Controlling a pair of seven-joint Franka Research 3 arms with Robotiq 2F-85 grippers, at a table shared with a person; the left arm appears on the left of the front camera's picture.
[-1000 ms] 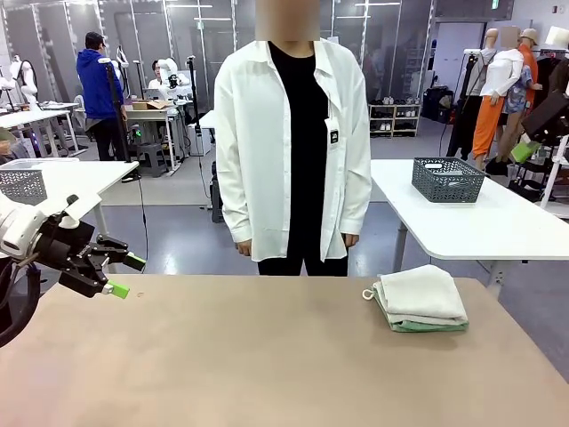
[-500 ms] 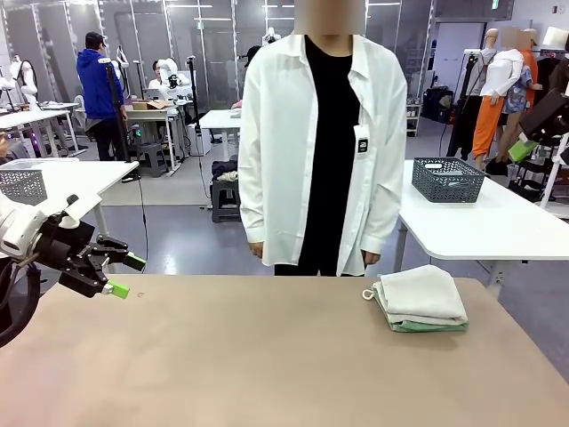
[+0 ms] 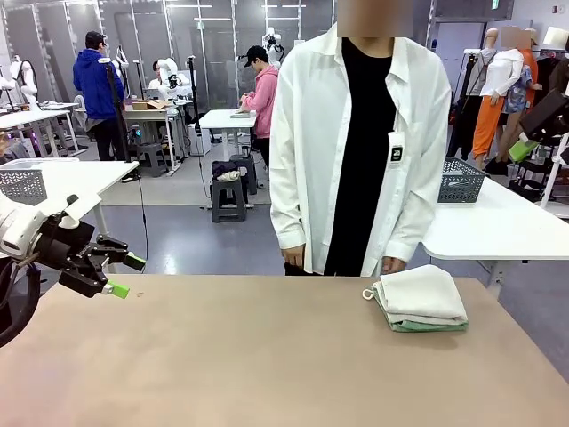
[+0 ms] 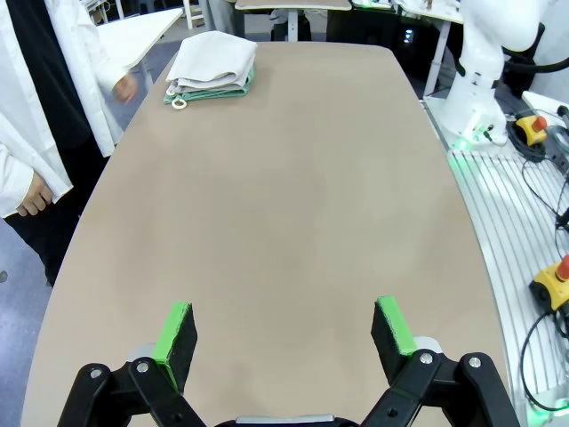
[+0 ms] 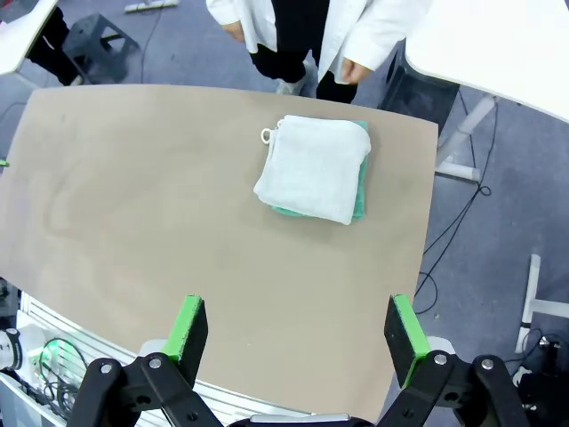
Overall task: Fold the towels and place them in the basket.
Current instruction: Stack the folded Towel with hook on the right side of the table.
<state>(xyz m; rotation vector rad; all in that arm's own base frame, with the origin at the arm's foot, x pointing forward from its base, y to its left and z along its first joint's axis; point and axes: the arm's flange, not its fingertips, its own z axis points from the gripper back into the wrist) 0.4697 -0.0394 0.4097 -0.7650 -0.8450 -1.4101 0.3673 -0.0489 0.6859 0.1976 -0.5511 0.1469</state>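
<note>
While the left hand (image 3: 117, 275) is held with its green pads spread wide apart and nothing between them, raised over the left end of the worktop (image 3: 249, 356), the towels (image 3: 420, 299) are seen to lie well apart from it, across the whole width of the surface toward the far right corner. In the left wrist view the stack (image 4: 212, 65) is placed far ahead of the left hand (image 4: 289, 331), at the opposite end of the bare brown top. The right hand (image 5: 298, 336) is likewise held fully apart and empty, high above the worktop, with the stack (image 5: 314, 168) lying ahead of and below it; it is therefore judged the nearer of the two. The cream-white towel is laid on top of the mint green one, both already folded to a near square, so no clear long axis is offered; the small loop is turned toward the person's side. The basket (image 3: 460, 181) is set on the white table behind, partly hidden by the person's sleeve, beyond the towels. A small dark badge is worn on the person's shirt, but no writing on it can be read.
</note>
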